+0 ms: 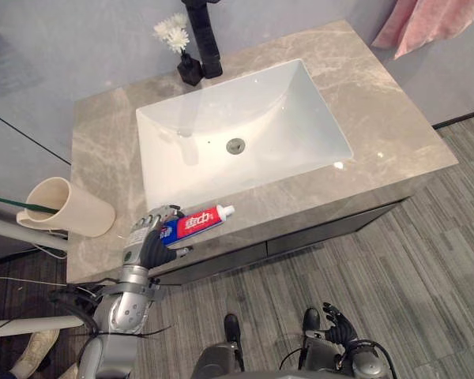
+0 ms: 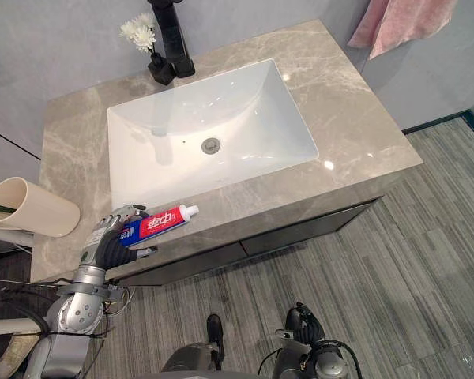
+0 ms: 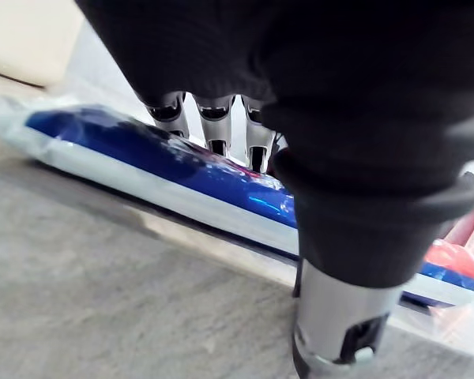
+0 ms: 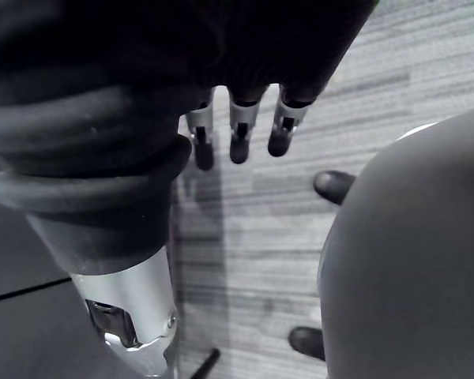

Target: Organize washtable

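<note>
Toothpaste tube (image 1: 199, 223), red and blue with a white cap, sits in the left hand (image 1: 146, 241) at the front left of the countertop (image 1: 379, 118), just in front of the basin (image 1: 245, 95). Its capped end points toward the robot's right, along the front edge. The fingers (image 3: 216, 126) curl over the tube's blue rear part and the thumb closes on it from the other side, so that end is mostly covered in the head views. The wrist view shows a dark line under the tube, but I cannot tell whether the tube touches the stone or hangs just above it.

A cream cup (image 1: 67, 207) stands upright near the counter's left edge, mouth up. A green toothbrush (image 1: 20, 204) pokes out of it, and the brush's outer end is cut off by the frame.

Behind the basin stand a black faucet (image 1: 205, 35), its top cut off, and a small dark vase (image 1: 189, 69) of white flowers (image 1: 172, 31). The counter's right half is bare. A pink towel (image 1: 426, 20) hangs on the wall, partly out of frame.

The right hand (image 1: 336, 322) hangs low over the striped floor (image 1: 411, 268), fingers loose and holding nothing.
</note>
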